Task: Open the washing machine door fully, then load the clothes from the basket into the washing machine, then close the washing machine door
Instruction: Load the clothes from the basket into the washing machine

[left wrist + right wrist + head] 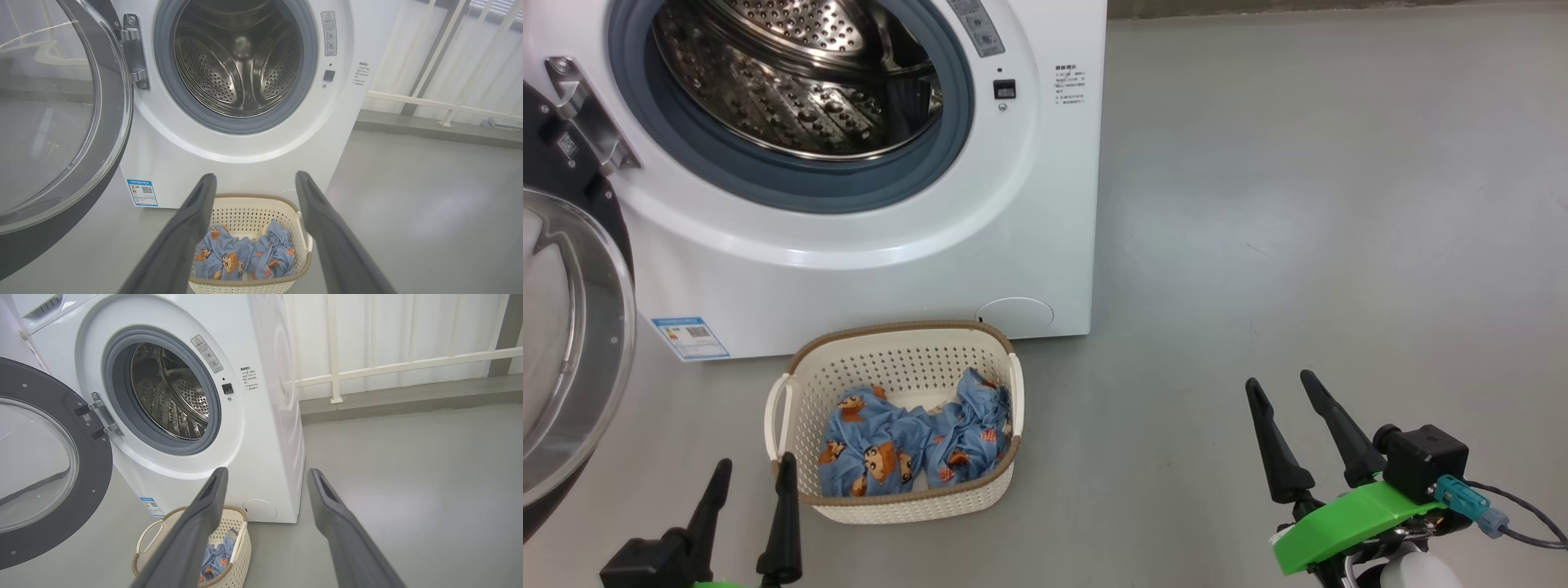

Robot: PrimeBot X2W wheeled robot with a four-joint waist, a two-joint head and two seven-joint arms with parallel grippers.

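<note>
Inspecting the loading stage: the washing machine door [564,343] stands swung out to the left of the washing machine [866,269], and the drum [800,73] appears empty, so opening looks done and loading not yet begun. The basket [898,359] sits on the floor [1298,204] just in front of the machine's lower front panel, with the clothes [907,445] bunched in its bottom. The left gripper [754,464] hovers just beside the basket's left handle, fingers spread wide and holding nothing. The right gripper [1281,380] is well apart to the right over bare floor, likewise wide and empty. Risks noted: the basket looks light, so a pinch that catches its perforated wall could lift or drag it with the fabric. The clothes lie as more than one crumpled piece, so a single grasp may leave some behind. Trailing cloth could drape over the grey rubber ring [792,188] and foul the door on closing. The left arm works close to the open door, and a careless swing could knock it partly shut.
</note>
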